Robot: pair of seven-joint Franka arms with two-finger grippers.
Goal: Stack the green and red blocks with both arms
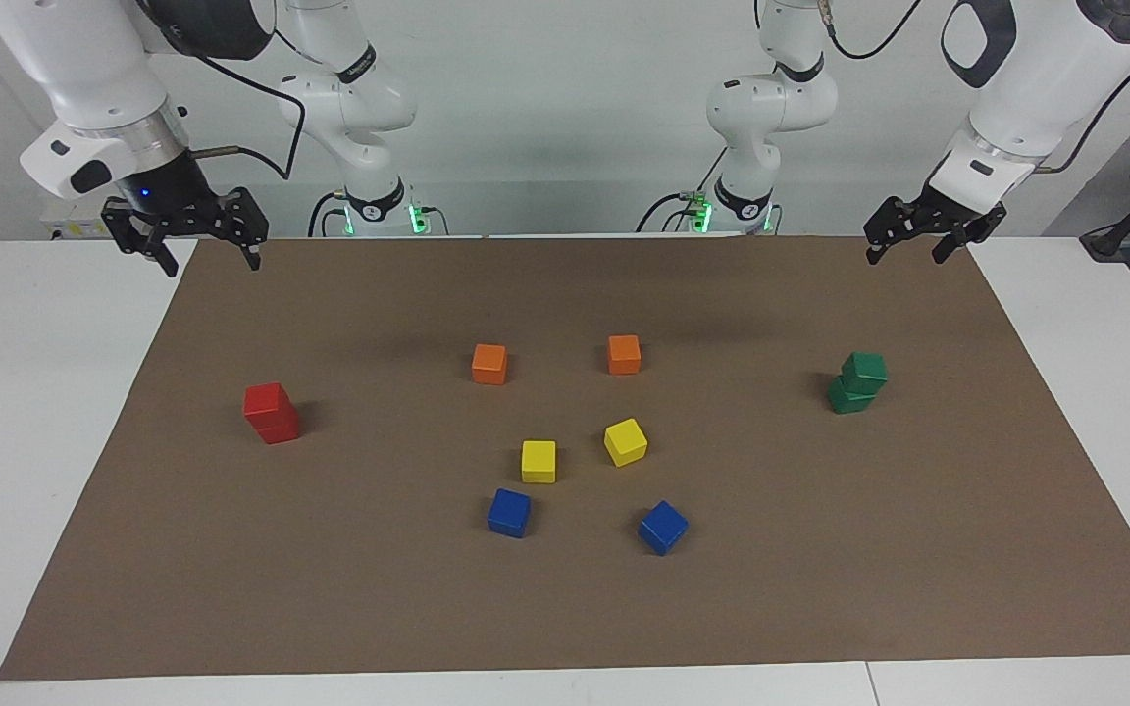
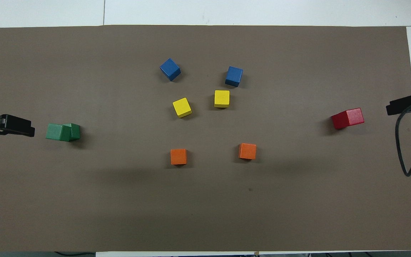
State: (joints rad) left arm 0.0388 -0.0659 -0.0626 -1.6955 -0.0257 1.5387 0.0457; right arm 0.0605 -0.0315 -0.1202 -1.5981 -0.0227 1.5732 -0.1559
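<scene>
Facing view: red stack (image 1: 271, 413) of two at the right arm's end of the mat (image 1: 565, 608), green stack (image 1: 858, 382) at the left arm's end, top cube skewed. Right hand (image 1: 185, 233) and left hand (image 1: 918, 233) both raised, wide, empty. Overhead view: left hand (image 2: 13, 125) beside green stack (image 2: 62, 132); right hand (image 2: 405, 106) near red stack (image 2: 347, 118).

- Robotics lab, test bench setup.
- Two white jointed arms (image 1: 751, 108) bolted at the table's edge, black cables hanging loose, green status lights at the bases.
- White table (image 1: 25, 392) under a plain brown mat (image 1: 820, 588) (a work surface, nothing domestic).
- Small coloured cubes (image 1: 539, 461) laid out as test pieces.
- Bare pale wall, no furnishings.
</scene>
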